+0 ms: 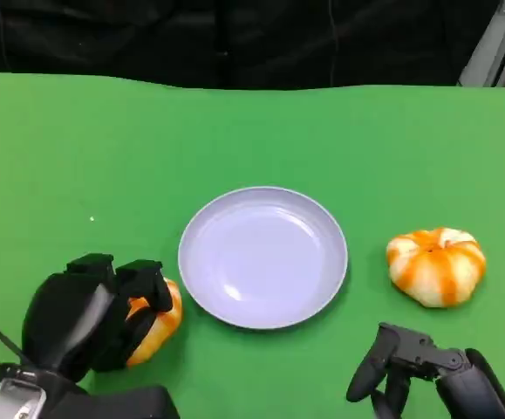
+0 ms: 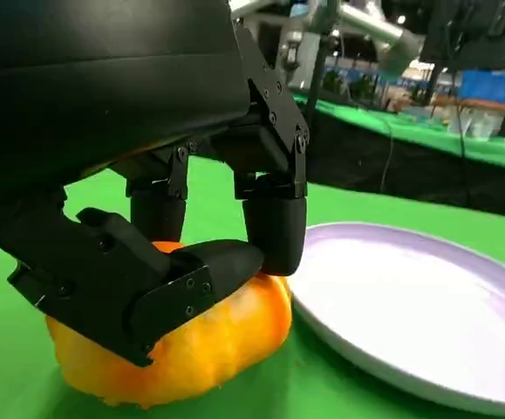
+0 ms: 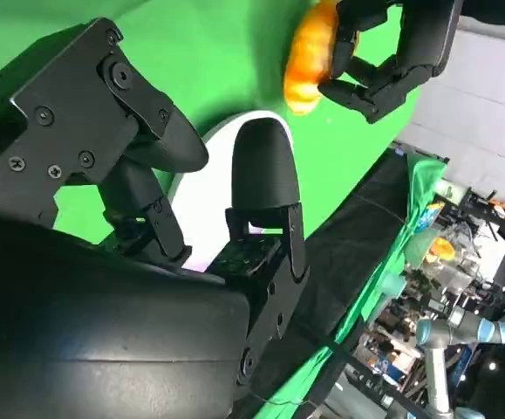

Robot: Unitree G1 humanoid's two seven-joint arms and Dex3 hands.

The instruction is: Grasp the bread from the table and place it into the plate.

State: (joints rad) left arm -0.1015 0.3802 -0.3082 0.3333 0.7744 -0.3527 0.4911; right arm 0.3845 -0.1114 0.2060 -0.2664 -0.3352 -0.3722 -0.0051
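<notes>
An orange bread roll (image 1: 158, 325) lies on the green table at the lower left, just left of the plate. My left hand (image 1: 86, 314) is over it and grips it: in the left wrist view the fingers (image 2: 274, 218) press on the top of the roll (image 2: 191, 349) and the thumb lies across it. The roll still touches the table. The pale lilac plate (image 1: 263, 257) sits empty in the middle. My right hand (image 1: 409, 367) hovers at the lower right, fingers apart, holding nothing. The right wrist view shows the left hand (image 3: 392, 52) around the roll (image 3: 309, 61).
A second roll (image 1: 436, 265), orange with white stripes, rests on the table to the right of the plate, ahead of my right hand. The table's far edge meets a black curtain (image 1: 235, 44). Green cloth lies bare beyond the plate.
</notes>
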